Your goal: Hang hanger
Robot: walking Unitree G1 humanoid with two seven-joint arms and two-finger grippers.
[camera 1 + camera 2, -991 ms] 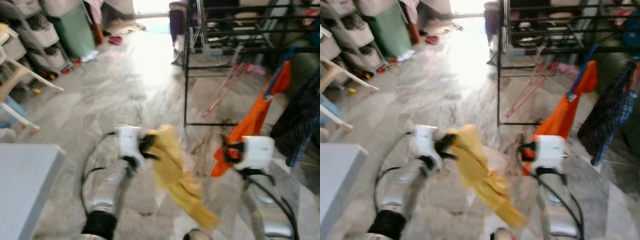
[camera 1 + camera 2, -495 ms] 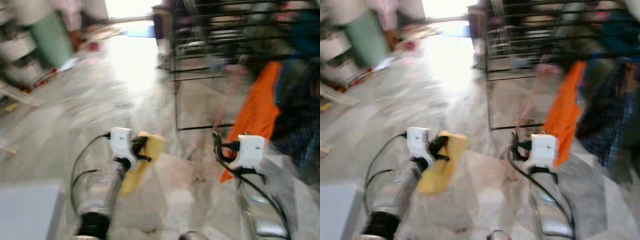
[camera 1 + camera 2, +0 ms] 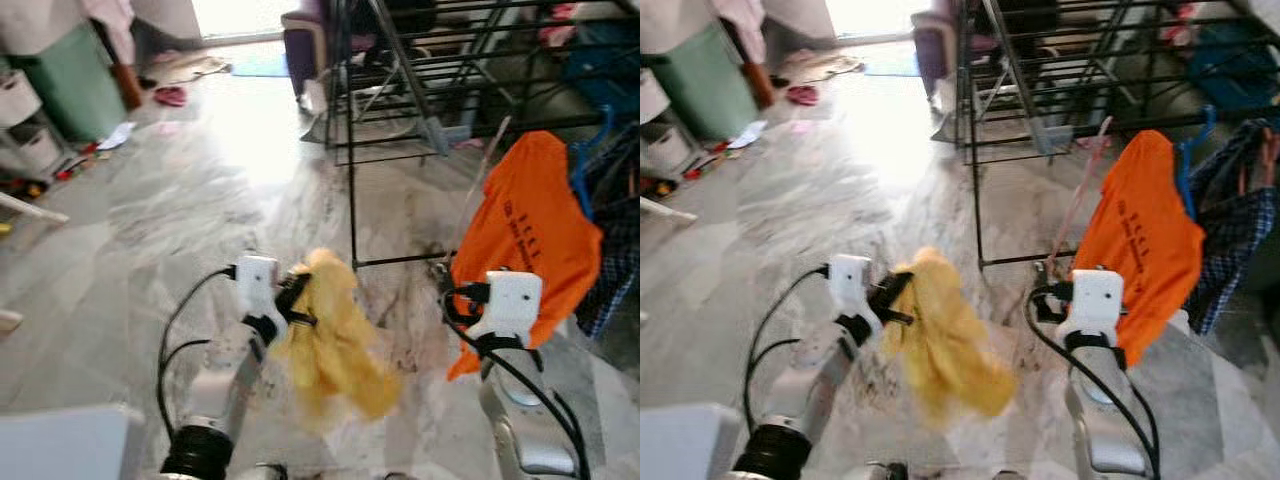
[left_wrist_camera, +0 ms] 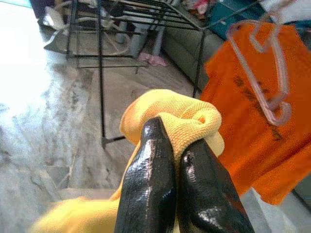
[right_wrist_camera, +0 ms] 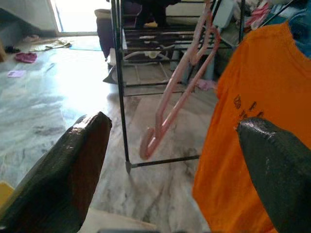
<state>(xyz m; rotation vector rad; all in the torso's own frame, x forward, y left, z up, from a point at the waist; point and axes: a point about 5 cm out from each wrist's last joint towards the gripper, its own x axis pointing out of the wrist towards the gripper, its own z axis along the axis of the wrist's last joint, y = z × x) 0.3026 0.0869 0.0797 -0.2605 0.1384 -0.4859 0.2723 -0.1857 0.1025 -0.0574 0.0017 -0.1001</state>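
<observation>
Your left gripper (image 4: 177, 160) pinches the yellow cloth (image 3: 335, 335), your right gripper (image 5: 170, 160) gapes empty, so the pink hanger (image 5: 177, 80) could snag the rack (image 3: 975, 150).

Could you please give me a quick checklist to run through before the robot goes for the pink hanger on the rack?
1. Left gripper shut firmly on the yellow cloth: ok, the fingers pinch a fold of it.
2. Right gripper open and free to grasp: ok, nothing lies between its fingers.
3. Pink hanger in sight ahead of the right gripper: ok, it hangs from the black drying rack.
4. Hanger within reach: cannot tell.
5. Orange shirt out of the right arm's way: not ok, it hangs close beside that gripper.
6. Yellow cloth off the floor: ok, it hangs in the air from the left gripper.
</observation>
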